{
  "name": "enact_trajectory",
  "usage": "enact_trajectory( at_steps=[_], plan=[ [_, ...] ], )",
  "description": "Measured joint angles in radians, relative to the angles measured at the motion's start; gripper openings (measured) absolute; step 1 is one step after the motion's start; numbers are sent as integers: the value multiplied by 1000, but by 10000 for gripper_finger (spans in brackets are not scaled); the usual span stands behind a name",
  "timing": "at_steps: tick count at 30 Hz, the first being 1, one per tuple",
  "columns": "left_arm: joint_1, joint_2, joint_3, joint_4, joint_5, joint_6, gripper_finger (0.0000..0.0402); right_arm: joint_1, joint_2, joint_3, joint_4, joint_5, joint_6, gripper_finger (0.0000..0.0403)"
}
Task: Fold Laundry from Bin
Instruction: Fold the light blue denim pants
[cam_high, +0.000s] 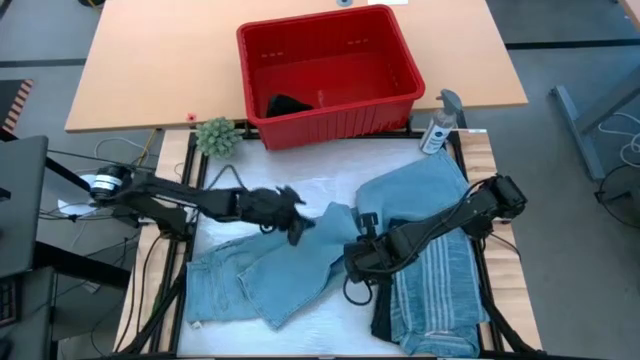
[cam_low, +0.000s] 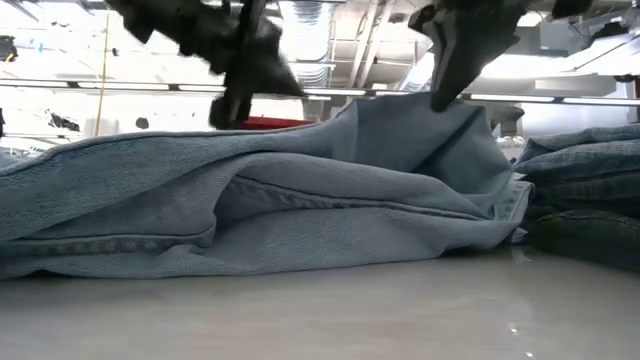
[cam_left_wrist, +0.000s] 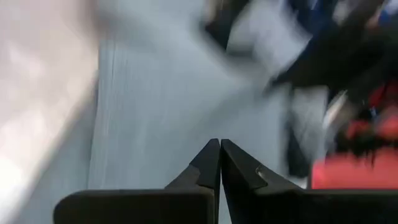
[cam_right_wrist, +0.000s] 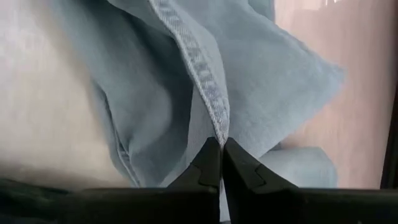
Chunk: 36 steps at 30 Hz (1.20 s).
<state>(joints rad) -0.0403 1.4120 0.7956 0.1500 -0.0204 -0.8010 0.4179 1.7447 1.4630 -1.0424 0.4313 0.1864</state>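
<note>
Jaws pinched on denim on the right, closed on nothing on the left, mid-fold on the jeans.

Both sets of jaws are standing closed: the right gripper (cam_right_wrist: 221, 163) is nipping the stitched seam of the light blue jeans (cam_high: 290, 268), while the left gripper (cam_left_wrist: 219, 167) is hovering shut and empty just above the same garment. The jeans are lying spread on the white mat in front of the red bin (cam_high: 330, 70), with 1 small black item (cam_high: 287, 104) waiting inside the bin. A folded striped shirt (cam_high: 432, 295) is resting beside the jeans, under the right arm. Judging by this, 1 fold of the jeans is under way; the next move is calling for the right gripper to be staying about where it is and letting go of the pinched seam, with the left gripper opening for a hold of its own.
</note>
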Motion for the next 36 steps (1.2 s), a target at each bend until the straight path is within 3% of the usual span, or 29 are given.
enact_trajectory(
  at_steps=[3, 8, 11, 15, 23, 29, 36],
  plan=[
    [31, -30, 5, 103, -46, 44, 0, -2, 0, -24, 32, 0, 0, 31],
    [112, 74, 1, 167, 114, 57, 0, 1, 1, -30, 49, 0, -4, 27],
    [123, 156, 5, 294, 205, 47, 0, 1, 1, -30, 48, -1, -16, 30],
    [126, 284, 9, 380, 262, 45, 0, -1, 1, -30, 50, -4, -19, 28],
    [164, 497, 151, 293, 278, 136, 0, -10, 1, -30, 82, -11, -29, 29],
    [201, 574, 250, 161, 292, 204, 0, -2, 1, -30, 86, -17, 18, 27],
    [234, 604, 250, 116, 305, 225, 0, 66, 1, -32, 74, -33, 160, 30]
  ],
)
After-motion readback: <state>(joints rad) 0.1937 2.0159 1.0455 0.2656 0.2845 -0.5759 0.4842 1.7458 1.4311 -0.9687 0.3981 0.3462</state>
